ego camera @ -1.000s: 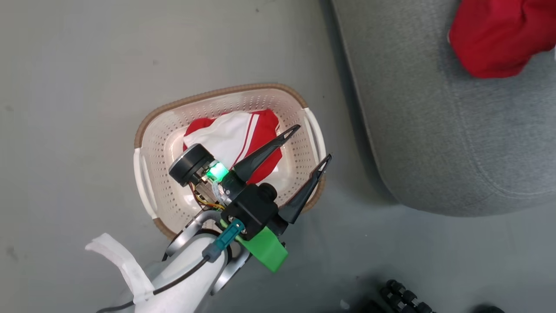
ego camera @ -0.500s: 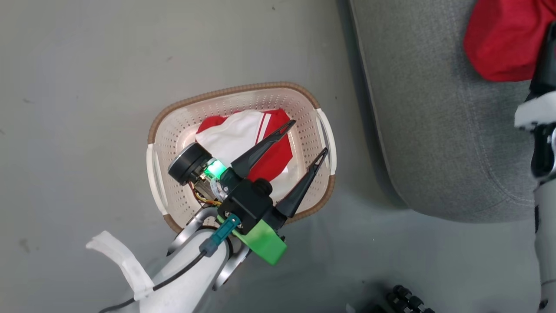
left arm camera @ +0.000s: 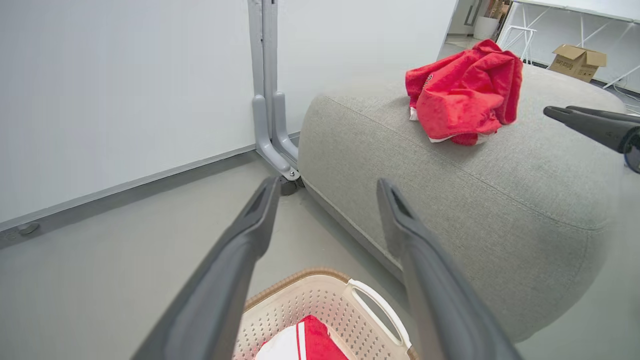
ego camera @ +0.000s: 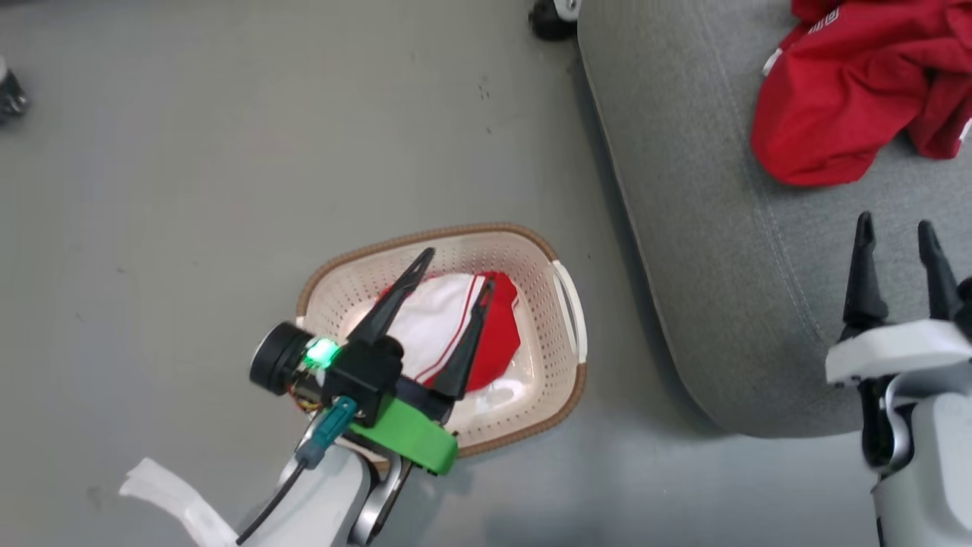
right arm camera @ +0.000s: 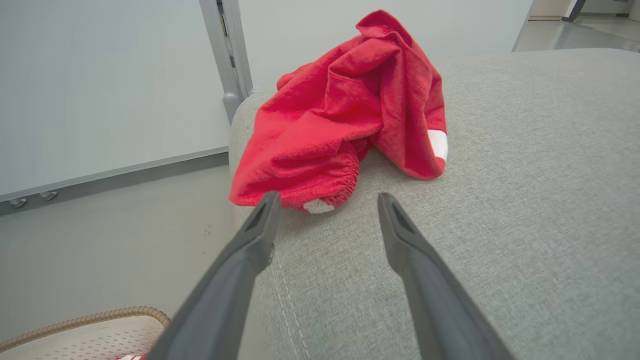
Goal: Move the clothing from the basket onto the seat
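Left gripper [ego camera: 459, 268] held above basket [ego camera: 531, 273], fingers spread apart, nothing gripped. Garment [ego camera: 501, 342] seen lying inside basket, on floor [ego camera: 228, 190] beside seat [ego camera: 721, 266]. Second garment [ego camera: 835, 99] heaped toward seat's far edge. Right gripper [ego camera: 894, 222] held over seat, fingers parted, empty.

My left gripper [ego camera: 459, 267] hung spread over the basket [ego camera: 535, 273], with clear air down to the garment [ego camera: 434, 334] inside; the seat [ego camera: 699, 289] walled off the right.
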You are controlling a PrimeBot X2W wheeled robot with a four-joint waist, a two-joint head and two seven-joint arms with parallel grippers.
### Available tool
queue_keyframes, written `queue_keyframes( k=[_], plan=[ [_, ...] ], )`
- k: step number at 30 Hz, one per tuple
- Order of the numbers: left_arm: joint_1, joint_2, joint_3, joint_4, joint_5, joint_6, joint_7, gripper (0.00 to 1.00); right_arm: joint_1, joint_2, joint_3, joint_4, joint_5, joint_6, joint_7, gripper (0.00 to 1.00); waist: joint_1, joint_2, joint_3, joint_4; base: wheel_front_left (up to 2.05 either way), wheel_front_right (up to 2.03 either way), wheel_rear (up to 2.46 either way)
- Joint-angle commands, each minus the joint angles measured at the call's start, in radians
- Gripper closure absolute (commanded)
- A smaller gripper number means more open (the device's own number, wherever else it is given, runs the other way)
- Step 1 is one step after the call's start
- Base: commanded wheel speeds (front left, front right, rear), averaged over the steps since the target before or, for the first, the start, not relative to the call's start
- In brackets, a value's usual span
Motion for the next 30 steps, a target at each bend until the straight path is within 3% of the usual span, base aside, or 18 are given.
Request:
queue_keyframes(
  k=[1, 19, 30],
  plan=[
    [0.029, 0.003, 0.016, 0.005, -0.009, 0.011, -0.007, 0.0, 0.037, 0.005, 0.008, -0.016, -0.007, 0.0, -0.003, 0.0, 0.0, 0.0, -0.099, 0.038, 0.0, 0.0, 0.0],
    [0.214, -0.006, 0.303, -0.045, -0.022, 0.091, -0.007, 0.0, 0.232, 0.051, 0.14, -0.21, -0.046, 0.0, 0.014, 0.0, 0.0, 0.0, -0.228, 0.181, 0.0, 0.0, 0.0],
    [0.324, -0.026, 0.451, -0.052, 0.012, 0.067, -0.008, 0.0, 0.31, 0.056, 0.195, -0.304, -0.059, 0.0, 0.067, 0.0, 0.0, 0.0, -0.295, 0.241, 0.0, 0.0, 0.0]
  ],
)
